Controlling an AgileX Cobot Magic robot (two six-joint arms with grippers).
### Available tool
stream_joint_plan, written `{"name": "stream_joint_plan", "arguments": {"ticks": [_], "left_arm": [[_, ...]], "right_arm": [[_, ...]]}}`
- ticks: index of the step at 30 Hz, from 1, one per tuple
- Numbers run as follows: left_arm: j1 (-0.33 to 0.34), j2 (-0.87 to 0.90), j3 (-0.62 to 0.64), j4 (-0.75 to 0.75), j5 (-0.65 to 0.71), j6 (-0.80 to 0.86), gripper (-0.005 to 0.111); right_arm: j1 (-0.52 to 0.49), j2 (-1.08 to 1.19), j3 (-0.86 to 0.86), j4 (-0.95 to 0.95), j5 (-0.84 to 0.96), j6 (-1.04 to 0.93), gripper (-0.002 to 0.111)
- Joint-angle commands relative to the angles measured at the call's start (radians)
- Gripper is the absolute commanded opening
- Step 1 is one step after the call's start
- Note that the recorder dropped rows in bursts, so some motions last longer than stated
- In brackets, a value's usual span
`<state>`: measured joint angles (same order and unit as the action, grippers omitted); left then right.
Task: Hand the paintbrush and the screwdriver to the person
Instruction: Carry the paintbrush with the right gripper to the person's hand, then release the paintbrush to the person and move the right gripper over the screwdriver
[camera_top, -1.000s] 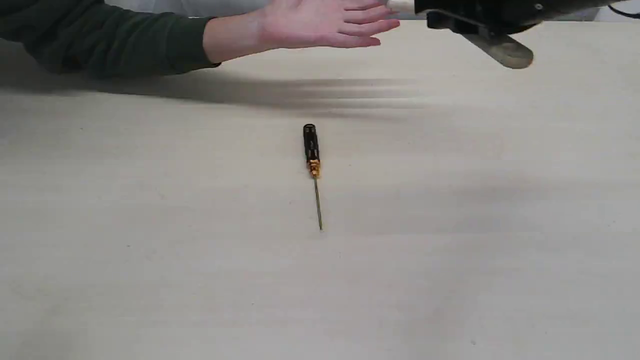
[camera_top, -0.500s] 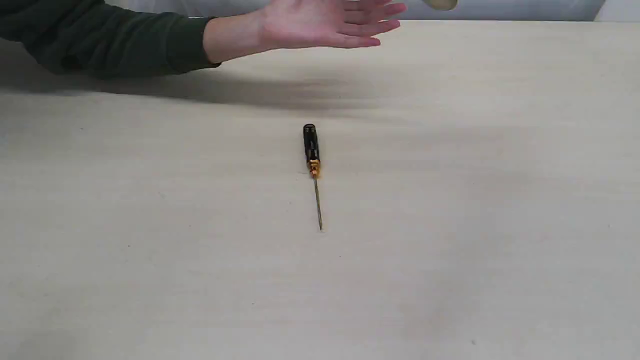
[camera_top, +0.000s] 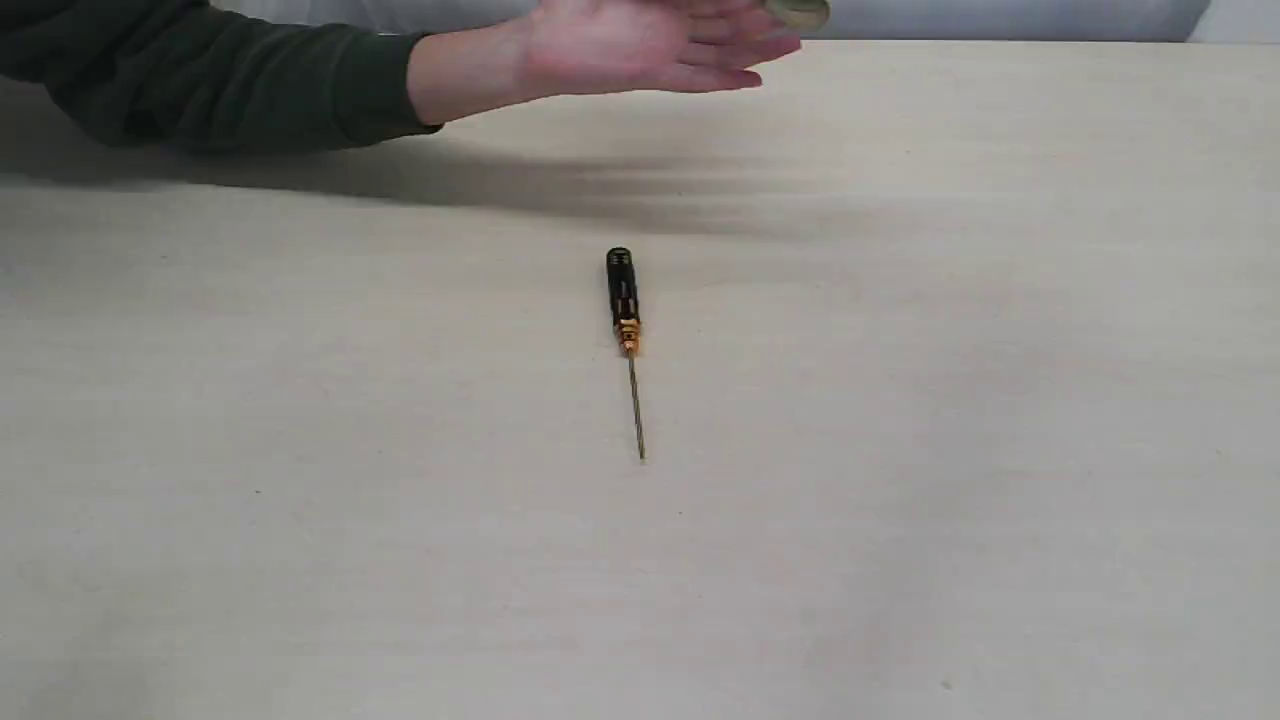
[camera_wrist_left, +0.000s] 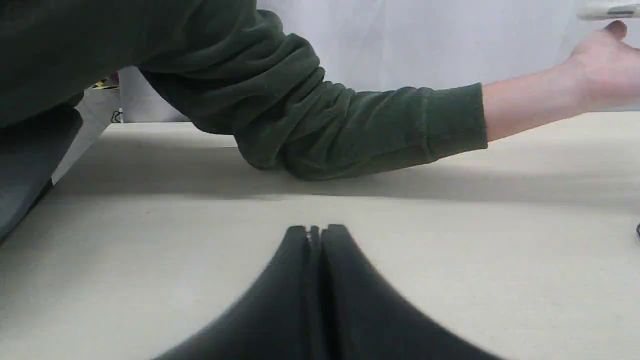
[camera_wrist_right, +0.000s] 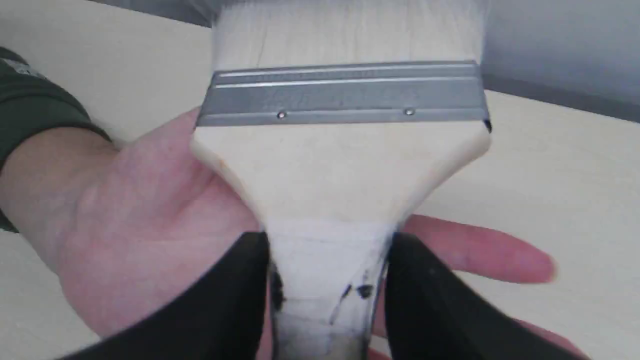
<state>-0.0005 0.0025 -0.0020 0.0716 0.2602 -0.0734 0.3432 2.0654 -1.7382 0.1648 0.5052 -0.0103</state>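
Observation:
The screwdriver (camera_top: 623, 300) lies on the table's middle, black handle toward the far side, thin shaft pointing to the near edge. The person's hand (camera_top: 650, 45) is held palm up above the far edge, its green sleeve (camera_wrist_left: 350, 130) resting on the table. My right gripper (camera_wrist_right: 327, 242) is shut on the wooden handle of the paintbrush (camera_wrist_right: 340, 165), which hovers just over the open palm (camera_wrist_right: 140, 215). The exterior view shows only the paintbrush's handle end (camera_top: 800, 12), beside the person's fingertips. My left gripper (camera_wrist_left: 315, 232) is shut and empty, well above the table near the person's elbow.
The beige table (camera_top: 900, 500) spreads wide around the screwdriver. A pale backdrop (camera_wrist_left: 425, 45) stands behind the far edge. The person's shoulder and arm come in from the upper left in the left wrist view. Neither arm shows in the exterior view.
The right arm has left the exterior view at the top, and the paintbrush's handle end has moved left to the person's fingertips. Hand and screwdriver have stayed put.

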Motion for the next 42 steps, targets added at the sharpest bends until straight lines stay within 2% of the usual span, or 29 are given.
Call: {"name": "stream_joint_plan", "arguments": {"ticks": [1,8,10,15,17,23,31,34,38,42], "left_arm": [[-0.005,-0.002,0.002,-0.002,-0.011,-0.002,0.000],[-0.005,-0.002,0.002,-0.002,-0.011,-0.002,0.000],[-0.005,-0.002,0.002,-0.002,-0.011,-0.002,0.000],[-0.005,-0.002,0.002,-0.004,-0.008,-0.002,0.000],[-0.005,-0.002,0.002,-0.004,-0.008,-0.002,0.000],[-0.005,-0.002,0.002,-0.004,-0.010,-0.002,0.000],[-0.005,-0.002,0.002,-0.004,-0.010,-0.002,0.000],[-0.005,-0.002,0.002,-0.004,-0.010,-0.002,0.000],[-0.005,-0.002,0.002,-0.004,-0.010,-0.002,0.000],[-0.005,-0.002,0.002,-0.004,-0.010,-0.002,0.000]], "right_arm": [[0.021,0.059,-0.042,0.002,0.013,0.010,0.004],[0.024,0.118,-0.064,0.002,0.050,0.033,0.008],[0.024,0.106,-0.064,0.002,0.063,0.033,0.016],[0.024,0.046,-0.064,0.002,0.072,0.033,0.053],[0.024,0.013,-0.064,0.002,0.078,0.033,0.062],[0.024,-0.064,-0.064,0.002,0.175,0.030,0.063],[0.027,-0.100,-0.052,-0.002,0.472,0.003,0.063],[0.044,-0.131,0.008,0.002,0.484,-0.006,0.060],[0.075,-0.194,0.100,0.000,0.452,-0.029,0.051],[0.116,-0.223,0.168,0.000,0.457,-0.033,0.050]]}}
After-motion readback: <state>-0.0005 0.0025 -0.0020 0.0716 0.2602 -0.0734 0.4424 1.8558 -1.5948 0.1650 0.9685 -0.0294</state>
